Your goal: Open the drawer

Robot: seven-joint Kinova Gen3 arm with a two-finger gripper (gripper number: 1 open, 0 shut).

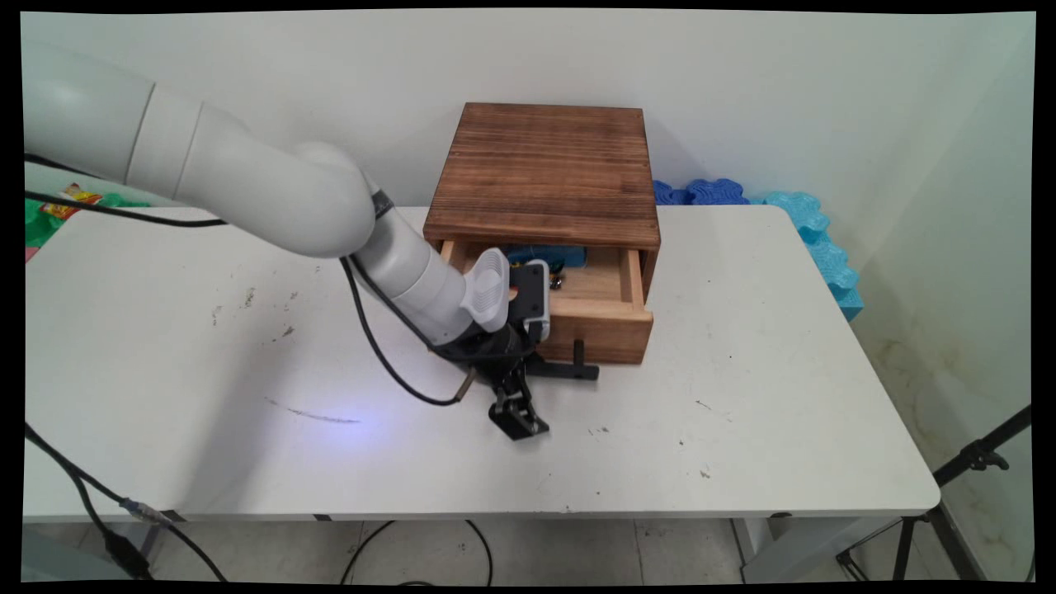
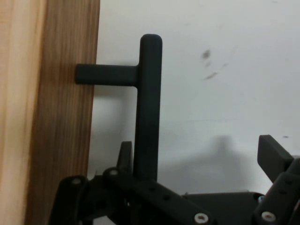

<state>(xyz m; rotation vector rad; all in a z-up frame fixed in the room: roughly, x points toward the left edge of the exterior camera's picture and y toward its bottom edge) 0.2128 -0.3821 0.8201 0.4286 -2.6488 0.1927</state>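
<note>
Under the gripper, tabletop [image 1: 742, 396]: white, scuffed, carries everything here.
Cabinet [image 1: 544, 169]: dark wooden box behind the gripper, against the wall.
Drawer [image 1: 606, 318]: light wood, pulled partway out of the cabinet toward the gripper; something blue [image 1: 549, 254] and a small dark item inside, can't make them out.
Handle [image 2: 149, 108]: black bar on the drawer front, held off the wood by a short post; sits inside the gripper's span, close against one finger.
Gripper [image 1: 528, 388]: black, low over the tabletop right at the drawer front, spread wide; nothing clamped. In the hand view one finger [image 2: 124, 157] is between drawer front and handle, the other finger [image 2: 274, 157] well out to the far side.
Foam pieces [image 1: 813, 239]: blue, off the tabletop's far edge, beyond the cabinet, well apart from the gripper.
</note>
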